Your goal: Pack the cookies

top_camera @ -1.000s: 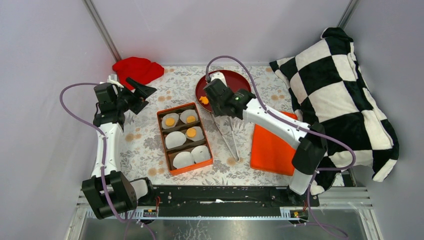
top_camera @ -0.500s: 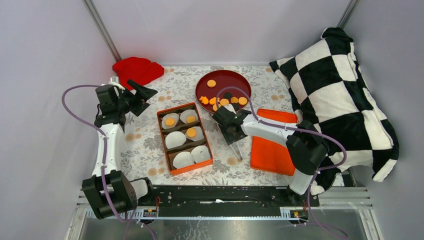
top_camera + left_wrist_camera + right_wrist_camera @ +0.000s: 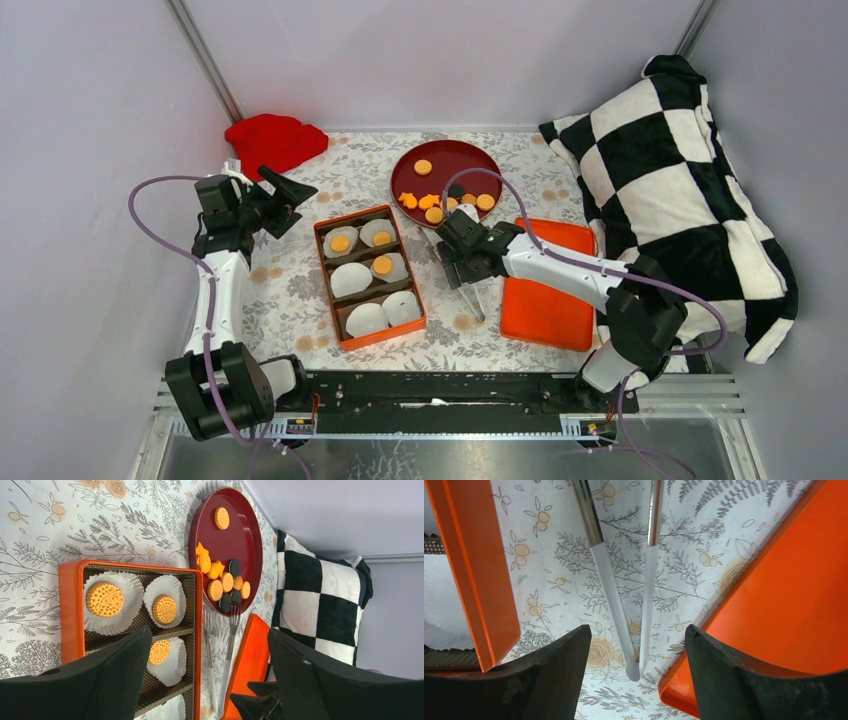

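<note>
Right wrist view, right end effector point(image 3: 637, 635) spread wide, two forks beneath

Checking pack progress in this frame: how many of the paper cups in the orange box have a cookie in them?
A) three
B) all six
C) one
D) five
A: inside the orange box, the cookies sit in just three of the six paper cups, one in each, while the other three cups show only bare white paper.
</note>
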Motion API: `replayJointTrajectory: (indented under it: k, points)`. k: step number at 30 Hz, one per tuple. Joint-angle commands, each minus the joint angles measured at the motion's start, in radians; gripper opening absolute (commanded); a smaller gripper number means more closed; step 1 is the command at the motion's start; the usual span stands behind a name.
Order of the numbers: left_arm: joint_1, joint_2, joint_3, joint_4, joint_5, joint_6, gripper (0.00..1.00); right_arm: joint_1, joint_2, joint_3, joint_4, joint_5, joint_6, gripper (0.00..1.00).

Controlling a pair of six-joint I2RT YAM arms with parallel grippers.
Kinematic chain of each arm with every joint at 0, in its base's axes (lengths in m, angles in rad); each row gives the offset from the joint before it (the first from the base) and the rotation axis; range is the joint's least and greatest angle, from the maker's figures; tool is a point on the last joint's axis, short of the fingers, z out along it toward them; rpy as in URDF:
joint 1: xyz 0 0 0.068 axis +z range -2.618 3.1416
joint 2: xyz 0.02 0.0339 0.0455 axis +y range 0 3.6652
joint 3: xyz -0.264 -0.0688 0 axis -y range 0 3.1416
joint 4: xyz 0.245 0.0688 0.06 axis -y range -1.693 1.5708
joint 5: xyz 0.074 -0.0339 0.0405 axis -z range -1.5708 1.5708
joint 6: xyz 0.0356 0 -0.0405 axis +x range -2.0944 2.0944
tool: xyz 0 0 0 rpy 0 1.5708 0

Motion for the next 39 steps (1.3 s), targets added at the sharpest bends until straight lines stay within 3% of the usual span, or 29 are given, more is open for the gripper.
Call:
replayJointTrajectory:
  k: [1, 6, 15, 17, 21, 25, 39]
  points:
    - [-0.005, -0.016, -0.017, 0.040, 0.012, 0.011, 0.89, 0.006, 0.041, 0.003, 0.021, -0.064, 0.005, 0.76]
    - [-0.009, -0.014, -0.020, 0.039, 0.011, 0.012, 0.89, 0.007, 0.137, 0.007, 0.074, -0.100, 0.000, 0.76]
    - [-0.010, -0.014, -0.032, 0.040, 0.010, 0.020, 0.89, 0.004, 0.290, 0.086, 0.052, 0.022, 0.007, 0.75]
    - [-0.010, -0.013, -0.035, 0.040, 0.008, 0.020, 0.89, 0.000, 0.312, 0.091, 0.049, 0.030, 0.008, 0.72]
    - [-0.010, -0.010, -0.037, 0.040, 0.008, 0.020, 0.89, -0.003, 0.336, 0.083, 0.050, 0.012, 0.002, 0.51]
    - [-0.013, -0.006, -0.036, 0.040, 0.008, 0.020, 0.89, -0.002, 0.288, 0.061, 0.037, 0.021, 0.013, 0.40]
    - [-0.076, -0.001, 0.009, 0.052, -0.013, 0.012, 0.89, -0.001, 0.015, 0.158, -0.080, 0.016, -0.020, 0.40]
